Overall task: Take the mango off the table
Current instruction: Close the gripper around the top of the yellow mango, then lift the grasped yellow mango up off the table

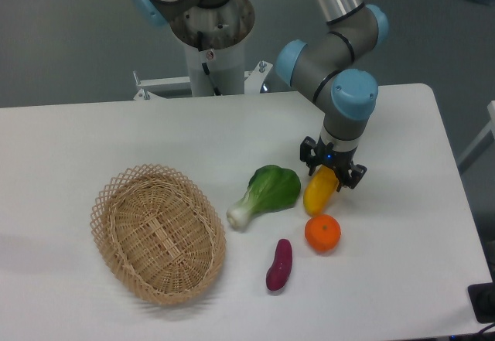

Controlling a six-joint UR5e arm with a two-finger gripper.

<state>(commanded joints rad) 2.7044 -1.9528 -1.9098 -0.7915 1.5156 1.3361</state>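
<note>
The mango [318,194] is a glossy yellow elongated fruit that lies tilted on the white table [402,140], right of centre. Its upper, orange end is between my gripper's fingers. My gripper [330,174] points straight down over that end. Its black jaws stand on both sides of the fruit and look closed against it. The mango's lower end points toward the orange and looks close to the tabletop. I cannot tell whether it rests on the table or is lifted.
A round orange [322,233] sits just below the mango. A purple sweet potato [279,264] lies to its left. A green bok choy [265,194] lies left of the mango. A wicker basket [158,233] stands at the left.
</note>
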